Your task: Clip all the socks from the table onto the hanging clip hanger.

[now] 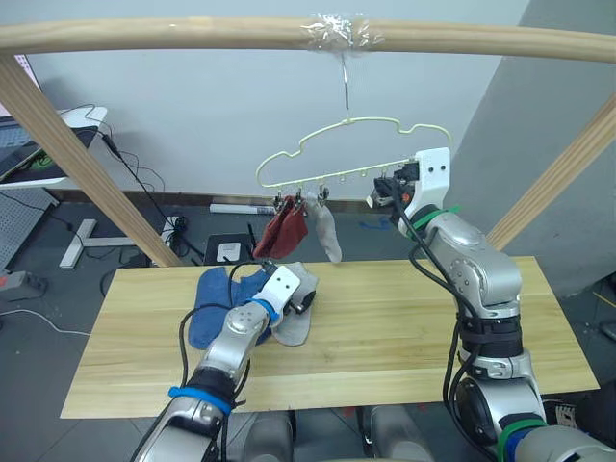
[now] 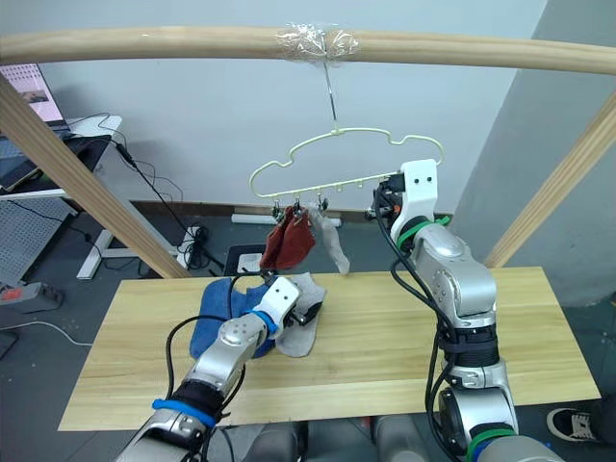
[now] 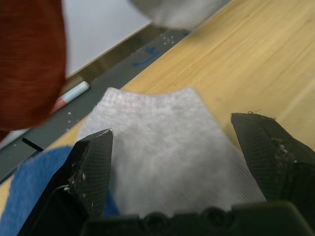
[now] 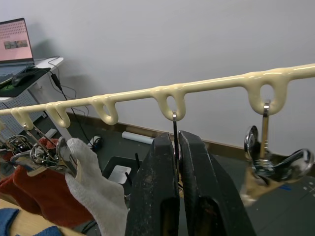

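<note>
Even soft indoor light, faint shadows, left wrist view blurred up close, no glare

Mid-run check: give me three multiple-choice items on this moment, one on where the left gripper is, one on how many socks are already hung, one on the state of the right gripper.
1. The left gripper is
A. up at the hanger
B. low over the grey sock on the table
C. off the table's edge

2. Socks already on the clip hanger:
A. none
B. three
C. six

3. The right gripper is
A. shut on a clip
B. wide open
C. holding a blue sock

Answers:
1 B: its open fingers straddle the grey sock on the table.
2 B: two rust-red socks and one hung grey sock hang there.
3 A: its fingers squeeze a metal clip under the hanger bar.
</note>
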Controlling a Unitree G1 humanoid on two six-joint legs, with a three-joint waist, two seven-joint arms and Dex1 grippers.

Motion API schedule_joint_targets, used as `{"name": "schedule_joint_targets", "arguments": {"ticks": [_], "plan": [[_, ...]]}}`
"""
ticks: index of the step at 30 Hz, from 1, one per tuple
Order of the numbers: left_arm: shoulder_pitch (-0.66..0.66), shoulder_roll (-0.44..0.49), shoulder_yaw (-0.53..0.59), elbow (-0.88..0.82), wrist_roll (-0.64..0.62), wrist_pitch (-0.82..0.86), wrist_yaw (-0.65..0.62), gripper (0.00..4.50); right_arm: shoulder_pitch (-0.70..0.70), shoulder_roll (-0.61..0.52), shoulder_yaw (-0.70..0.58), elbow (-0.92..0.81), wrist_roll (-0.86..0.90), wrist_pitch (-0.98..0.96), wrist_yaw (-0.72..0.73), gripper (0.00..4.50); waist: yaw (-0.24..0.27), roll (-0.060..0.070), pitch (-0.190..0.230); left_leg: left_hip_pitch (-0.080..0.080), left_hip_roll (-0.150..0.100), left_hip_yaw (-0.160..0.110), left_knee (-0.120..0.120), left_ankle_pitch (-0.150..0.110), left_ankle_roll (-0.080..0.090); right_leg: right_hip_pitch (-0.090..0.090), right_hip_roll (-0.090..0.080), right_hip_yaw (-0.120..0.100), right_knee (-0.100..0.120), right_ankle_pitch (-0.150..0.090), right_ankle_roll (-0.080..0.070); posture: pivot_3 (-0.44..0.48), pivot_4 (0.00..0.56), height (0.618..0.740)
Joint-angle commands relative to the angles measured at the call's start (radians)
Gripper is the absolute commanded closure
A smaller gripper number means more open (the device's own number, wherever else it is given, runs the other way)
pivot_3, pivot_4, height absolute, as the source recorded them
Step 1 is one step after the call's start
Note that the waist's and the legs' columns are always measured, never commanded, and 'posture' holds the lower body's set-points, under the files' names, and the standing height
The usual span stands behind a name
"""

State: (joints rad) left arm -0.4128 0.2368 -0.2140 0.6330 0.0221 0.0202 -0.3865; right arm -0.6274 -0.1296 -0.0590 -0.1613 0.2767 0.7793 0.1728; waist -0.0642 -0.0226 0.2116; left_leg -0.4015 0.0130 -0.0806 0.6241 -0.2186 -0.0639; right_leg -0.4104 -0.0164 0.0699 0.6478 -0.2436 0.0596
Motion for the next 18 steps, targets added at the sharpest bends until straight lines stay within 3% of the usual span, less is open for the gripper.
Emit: {"name": "schedule_joint_targets", "arguments": {"ticks": [1, 4, 11, 18], "plan": [[-0.04, -0.009, -0.015, 0.097, 0.028, -0.025, -0.05, 0.26, 0.003, -0.011, -0.034, -0.037, 0.009, 0.014, -0.018, 4.49, -0.004, 0.0, 0.0, 0.0, 0.0, 0.0, 0.0, 0.0, 0.0, 0.0, 0.0, 0.0, 0.0, 0.0, 0.0, -0.125, 0.214, 0.74], [-0.059, -0.011, -0.028, 0.137, 0.039, -0.005, -0.115, 0.26, -0.007, -0.013, -0.043, -0.034, 0.014, 0.018, -0.022, 4.49, -0.005, 0.0, 0.0, 0.0, 0.0, 0.0, 0.0, 0.0, 0.0, 0.001, 0.0, 0.0, 0.0, 0.0, 0.0, -0.125, 0.212, 0.74], [-0.023, -0.014, -0.044, 0.11, 0.07, -0.032, -0.147, 2.34, -0.025, -0.01, -0.06, -0.009, 0.022, 0.011, -0.03, 4.5, -0.014, 0.0, 0.0, 0.0, 0.0, 0.0, 0.001, 0.0, 0.0, 0.001, 0.0, 0.0, 0.0, 0.0, 0.001, -0.117, 0.204, 0.74], [0.084, -0.028, -0.029, -0.045, 0.039, -0.053, -0.173, 4.48, -0.025, -0.012, -0.063, -0.003, 0.033, 0.024, -0.029, 4.5, -0.017, 0.0, 0.0, 0.0, 0.0, -0.001, 0.0, 0.0, 0.0, 0.001, 0.0, 0.0, 0.0, 0.0, 0.001, -0.105, 0.198, 0.74]]}}
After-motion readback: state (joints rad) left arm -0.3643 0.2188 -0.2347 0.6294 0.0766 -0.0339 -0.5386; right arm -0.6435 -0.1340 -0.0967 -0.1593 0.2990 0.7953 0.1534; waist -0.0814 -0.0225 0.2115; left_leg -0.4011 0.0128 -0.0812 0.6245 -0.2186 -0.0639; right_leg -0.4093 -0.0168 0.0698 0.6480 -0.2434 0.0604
